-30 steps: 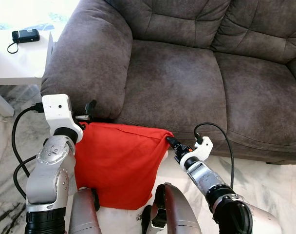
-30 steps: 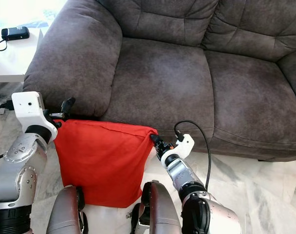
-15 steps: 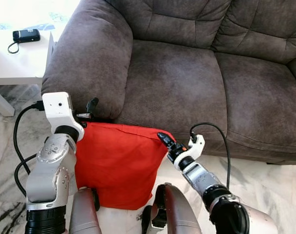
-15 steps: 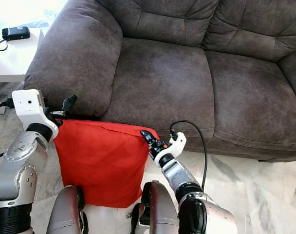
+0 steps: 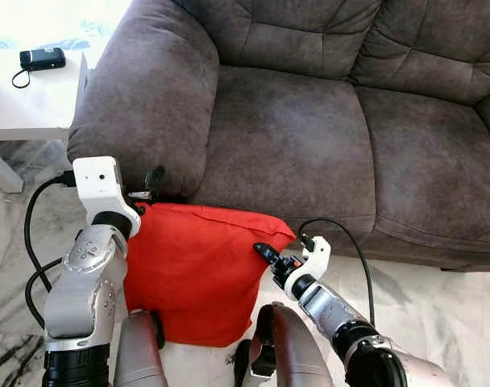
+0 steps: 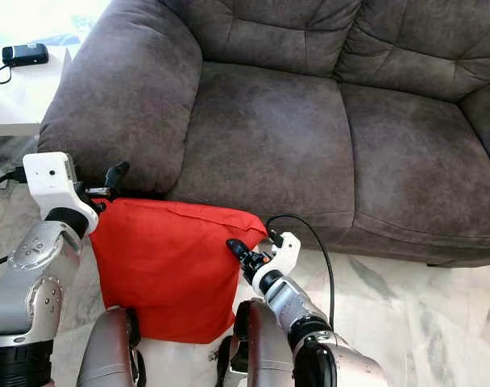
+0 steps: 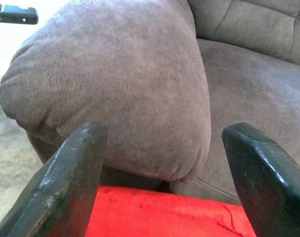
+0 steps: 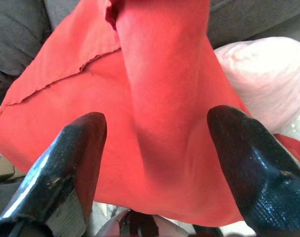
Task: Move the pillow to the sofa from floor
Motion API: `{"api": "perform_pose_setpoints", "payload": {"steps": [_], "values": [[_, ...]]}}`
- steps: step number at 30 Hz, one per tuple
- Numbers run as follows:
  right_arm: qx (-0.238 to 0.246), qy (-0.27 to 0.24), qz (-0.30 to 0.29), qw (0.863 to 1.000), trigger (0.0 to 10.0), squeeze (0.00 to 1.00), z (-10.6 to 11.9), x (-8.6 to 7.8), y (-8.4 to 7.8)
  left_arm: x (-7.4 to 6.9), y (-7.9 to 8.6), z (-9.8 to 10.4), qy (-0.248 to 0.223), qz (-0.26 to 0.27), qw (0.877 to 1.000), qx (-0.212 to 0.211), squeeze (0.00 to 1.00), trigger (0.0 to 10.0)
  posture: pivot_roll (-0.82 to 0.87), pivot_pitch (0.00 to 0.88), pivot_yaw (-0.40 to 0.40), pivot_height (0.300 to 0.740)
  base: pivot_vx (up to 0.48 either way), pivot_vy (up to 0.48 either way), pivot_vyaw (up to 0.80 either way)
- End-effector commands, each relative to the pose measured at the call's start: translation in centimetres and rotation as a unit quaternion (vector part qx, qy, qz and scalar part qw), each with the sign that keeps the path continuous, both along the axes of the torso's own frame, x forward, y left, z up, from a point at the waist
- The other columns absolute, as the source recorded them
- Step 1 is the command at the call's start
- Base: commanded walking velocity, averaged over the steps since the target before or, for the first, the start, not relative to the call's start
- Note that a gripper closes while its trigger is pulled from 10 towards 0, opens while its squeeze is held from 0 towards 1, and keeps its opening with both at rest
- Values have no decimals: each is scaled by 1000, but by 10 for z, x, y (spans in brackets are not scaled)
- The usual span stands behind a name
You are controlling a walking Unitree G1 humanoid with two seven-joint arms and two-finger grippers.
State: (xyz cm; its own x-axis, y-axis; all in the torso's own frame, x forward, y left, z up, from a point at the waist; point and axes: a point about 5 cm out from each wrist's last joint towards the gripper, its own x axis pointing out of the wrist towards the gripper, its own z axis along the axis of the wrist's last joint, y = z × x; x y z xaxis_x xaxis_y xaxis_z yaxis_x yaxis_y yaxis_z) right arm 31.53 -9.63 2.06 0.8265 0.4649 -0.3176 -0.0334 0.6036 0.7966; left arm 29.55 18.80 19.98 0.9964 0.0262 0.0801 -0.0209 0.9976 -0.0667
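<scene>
A red pillow stands on the floor, leaning against the front of the brown sofa. My left gripper is at the pillow's top left corner, just under the sofa's armrest. Its fingers are open, with the pillow's red edge below them. My right gripper is at the pillow's right side, below its top right corner. It is open, and a fold of red fabric lies between its fingers.
A white side table with a black device stands left of the sofa. Marble floor runs along the sofa's front. My own legs are just below the pillow. Something pale pink lies beside the red fabric.
My right gripper has moved left and down, from the pillow's top right corner onto its right side. The left arm has barely shifted.
</scene>
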Motion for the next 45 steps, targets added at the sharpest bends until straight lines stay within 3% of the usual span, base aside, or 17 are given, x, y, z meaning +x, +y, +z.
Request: {"api": "perform_pose_setpoints", "payload": {"steps": [1, 14, 27, 37, 38, 39, 40, 45], "values": [[-9, 13, -19, 1000, 10000, 0, -7, -5, -6, -5, -3, -1, 4, -6, 1000, 1, 0, 10000, 158, 312, -213, 612, 0, 0, 0], [7, -11, -42, 999, 10000, 0, 4, 5, -6, -12, -8, 3, 1, -8, 1000, 9, 0, 10000, 183, 343, -221, 612, 0, 0, 0], [52, -31, 16, 998, 10000, 0, 6, 1, 7, -17, -13, 11, -3, -12, 1000, 8, 0, 10000, 215, 363, -225, 612, 0, 0, 0], [-13, -4, 1, 1000, 10000, 0, -6, -5, -4, -21, -17, 9, 2, -11, 1000, 1, 0, 10000, 211, 377, -237, 612, 0, 0, 0], [-16, -4, 2, 1000, 9216, 0, -6, -5, -4, -21, -17, 9, 2, -11, 1000, 1, 0, 10000, 209, 375, -239, 612, 0, 0, 0], [-17, -5, 2, 1000, 6431, 0, -6, -5, -4, -21, -17, 9, 2, -10, 1000, 1, 0, 10000, 209, 375, -239, 612, 0, 0, 0], [-14, -5, -1, 1000, 0, 0, -6, -5, -5, -21, -17, 9, 3, -10, 1000, 0, 0, 10000, 211, 375, -238, 612, 0, 0, 0], [-13, -4, -3, 1000, 0, 0, -5, -5, -4, -21, -16, 10, 2, -7, 1000, -1, 0, 10000, 210, 377, -240, 612, 0, 0, 0]]}}
